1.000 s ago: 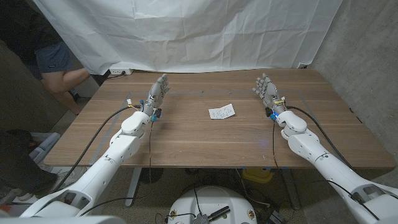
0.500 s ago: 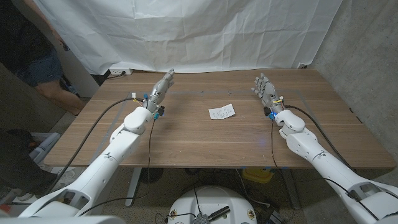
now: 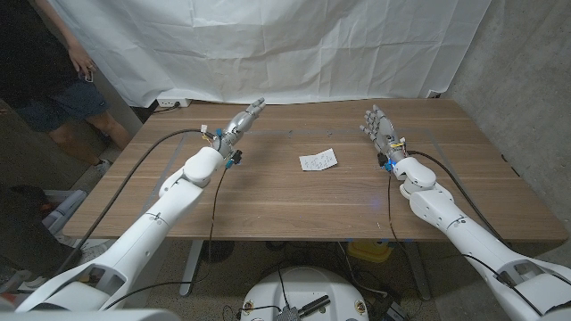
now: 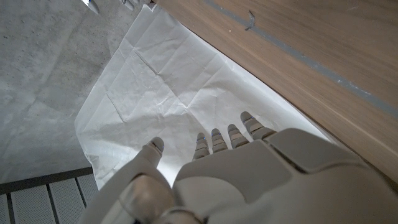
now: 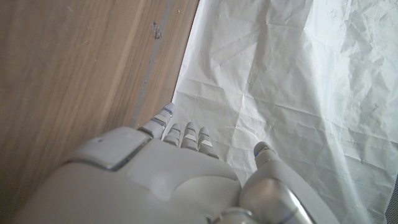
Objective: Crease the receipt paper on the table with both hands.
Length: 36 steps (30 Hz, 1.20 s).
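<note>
Your left hand [image 3: 242, 121] is raised over the wooden table [image 3: 268, 192] with fingers extended and empty. Your right hand [image 3: 380, 127] stands upright, fingers spread, likewise grasping nothing. The receipt paper [image 3: 318, 160] lies flat on the table between them, nearer your right hand, touched by neither. A white backdrop sheet [image 3: 268, 45] hangs behind.

Probably lab: white backdrop sheet [image 3: 268, 45]

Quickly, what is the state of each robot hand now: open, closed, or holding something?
Left robot hand: open, holding nothing, fingers extended.
Right robot hand: open, holding nothing, away from the receipt paper.
</note>
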Tool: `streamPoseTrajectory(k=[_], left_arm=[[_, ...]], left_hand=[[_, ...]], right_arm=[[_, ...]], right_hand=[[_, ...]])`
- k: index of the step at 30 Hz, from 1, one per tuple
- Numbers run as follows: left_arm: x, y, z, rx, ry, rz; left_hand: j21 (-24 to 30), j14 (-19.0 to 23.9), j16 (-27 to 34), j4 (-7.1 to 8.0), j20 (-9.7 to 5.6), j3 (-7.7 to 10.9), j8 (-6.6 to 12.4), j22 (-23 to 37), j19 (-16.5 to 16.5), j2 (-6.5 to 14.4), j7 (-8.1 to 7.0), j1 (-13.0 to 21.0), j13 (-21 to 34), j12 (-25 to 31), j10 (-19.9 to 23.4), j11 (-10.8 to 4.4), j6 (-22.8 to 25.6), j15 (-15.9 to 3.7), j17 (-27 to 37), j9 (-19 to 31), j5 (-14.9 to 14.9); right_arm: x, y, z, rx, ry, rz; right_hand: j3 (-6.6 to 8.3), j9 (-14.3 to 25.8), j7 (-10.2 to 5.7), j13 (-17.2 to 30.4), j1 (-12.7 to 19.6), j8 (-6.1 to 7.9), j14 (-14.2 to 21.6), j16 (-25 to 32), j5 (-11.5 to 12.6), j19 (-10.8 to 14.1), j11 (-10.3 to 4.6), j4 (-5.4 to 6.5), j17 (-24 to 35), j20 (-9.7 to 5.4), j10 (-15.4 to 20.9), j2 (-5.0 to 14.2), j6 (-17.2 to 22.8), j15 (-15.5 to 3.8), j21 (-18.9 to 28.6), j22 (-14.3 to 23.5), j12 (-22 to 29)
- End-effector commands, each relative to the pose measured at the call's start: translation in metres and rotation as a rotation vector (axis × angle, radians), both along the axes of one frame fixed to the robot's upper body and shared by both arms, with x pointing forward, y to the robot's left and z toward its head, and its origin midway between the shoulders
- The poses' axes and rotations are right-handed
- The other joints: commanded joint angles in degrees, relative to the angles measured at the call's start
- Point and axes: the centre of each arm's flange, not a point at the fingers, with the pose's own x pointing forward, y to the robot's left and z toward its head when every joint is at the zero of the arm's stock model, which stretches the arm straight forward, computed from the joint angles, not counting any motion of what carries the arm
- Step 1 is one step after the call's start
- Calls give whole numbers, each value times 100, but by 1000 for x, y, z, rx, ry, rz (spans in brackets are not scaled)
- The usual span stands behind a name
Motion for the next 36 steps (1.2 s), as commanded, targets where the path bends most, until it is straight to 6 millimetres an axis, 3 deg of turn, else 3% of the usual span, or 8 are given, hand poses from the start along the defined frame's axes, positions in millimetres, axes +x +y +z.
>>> streamPoseTrajectory(k=[1,26,28,31,36], left_arm=[[-3,-19,9,168,-17,26],[-8,-66,13,474,-33,8],[-9,-69,13,499,-31,6],[-9,-73,13,532,-38,6],[-11,-77,11,586,-46,9]], left_hand=[[-10,14,-28,7,-13,61,39,16,-9,346,-27,18,15,15,21,-32,37,-4,13,2,-4],[-40,-46,-63,17,-10,129,7,20,-38,334,-75,52,17,-7,55,-34,51,-33,18,4,-31],[-51,-53,-64,21,23,138,6,21,-61,332,-81,55,18,-6,70,-39,59,-32,19,5,-35],[-73,-86,-72,37,188,163,-4,25,-101,325,-93,57,19,-25,61,-75,69,65,23,6,-48],[-102,-147,-87,53,176,179,-15,29,-162,322,-110,53,20,-33,63,-80,62,28,27,7,-56]], right_arm=[[2,1,0,0,1,-2],[5,3,-4,8,5,1],[5,4,-4,6,6,3],[5,5,-4,4,5,5],[6,7,-3,1,4,7]], right_hand=[[8,7,23,11,61,26,-31,27,-3,43,40,-37,16,-16,17,-11,38,-12,15,14,34],[12,8,39,12,64,27,-31,27,-17,43,44,-51,24,-27,27,-6,47,-28,11,14,34],[12,8,40,12,64,28,-33,26,-18,43,43,-52,25,-28,25,-7,49,-23,11,14,33],[12,8,44,12,64,28,-30,28,-19,43,44,-52,25,-28,27,-7,51,-27,11,15,33],[12,8,49,12,62,28,-31,28,-23,43,45,-54,27,-30,28,-7,52,-33,10,15,33]])
